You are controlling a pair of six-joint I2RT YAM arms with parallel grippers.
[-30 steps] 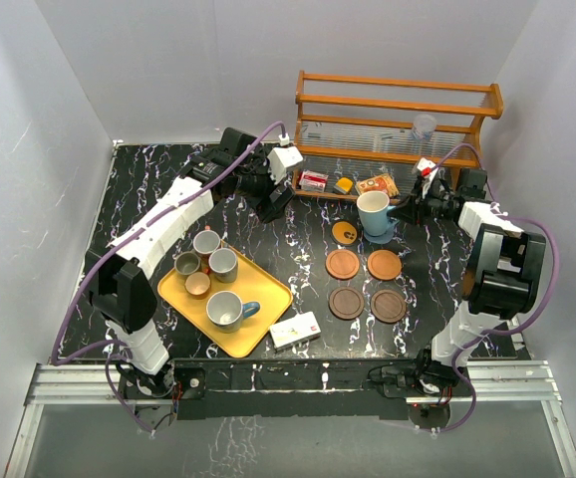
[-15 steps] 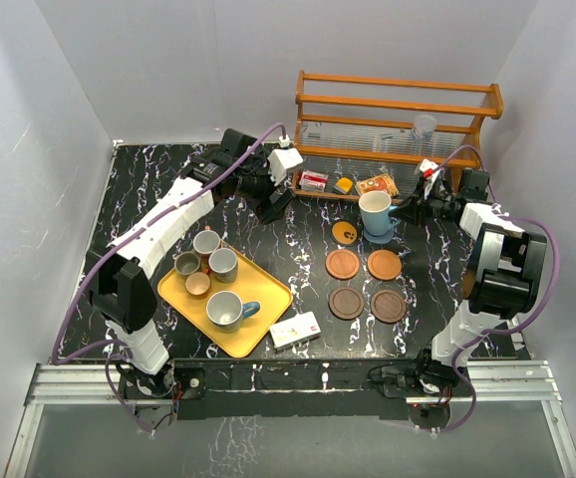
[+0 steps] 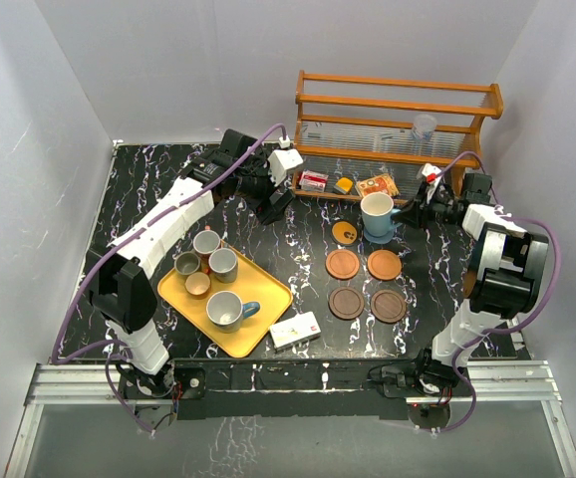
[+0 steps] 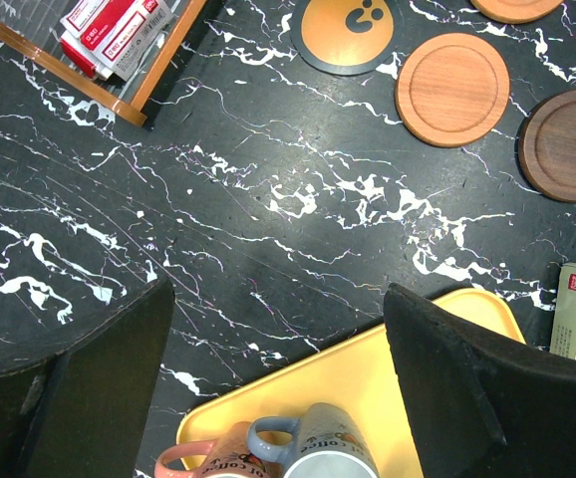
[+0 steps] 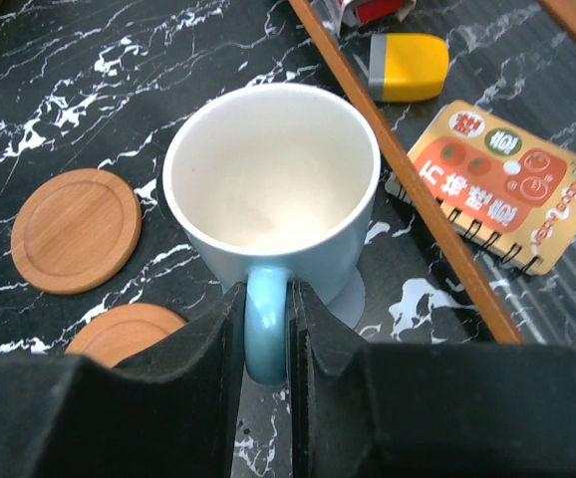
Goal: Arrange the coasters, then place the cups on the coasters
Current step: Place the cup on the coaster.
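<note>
A light blue cup (image 3: 375, 214) (image 5: 271, 169) stands upright on the grey-blue coaster (image 5: 353, 294) near the rack. My right gripper (image 3: 405, 211) (image 5: 266, 329) is shut on its handle, one finger pressed to each side. An orange coaster with a dark mark (image 3: 345, 233) (image 4: 351, 30) lies just left of the cup. Two orange-brown coasters (image 3: 343, 264) (image 3: 385, 264) and two dark brown ones (image 3: 346, 303) (image 3: 389, 306) form a square in front. Several cups (image 3: 223, 264) (image 4: 318, 453) sit on the yellow tray (image 3: 263, 289). My left gripper (image 3: 268, 211) (image 4: 278, 294) hangs open and empty above the bare table between the tray and the rack.
A wooden rack (image 3: 398, 110) at the back holds a clear plastic cup (image 3: 424, 126). Below it lie a red-and-white packet (image 3: 314, 180), a small yellow item (image 3: 343, 185) and an orange notebook (image 3: 378, 184). A white box (image 3: 296, 331) lies next to the tray's near corner.
My right wrist has shifted slightly away from the rack while the light blue cup stays on its coaster. The left arm has not moved.
</note>
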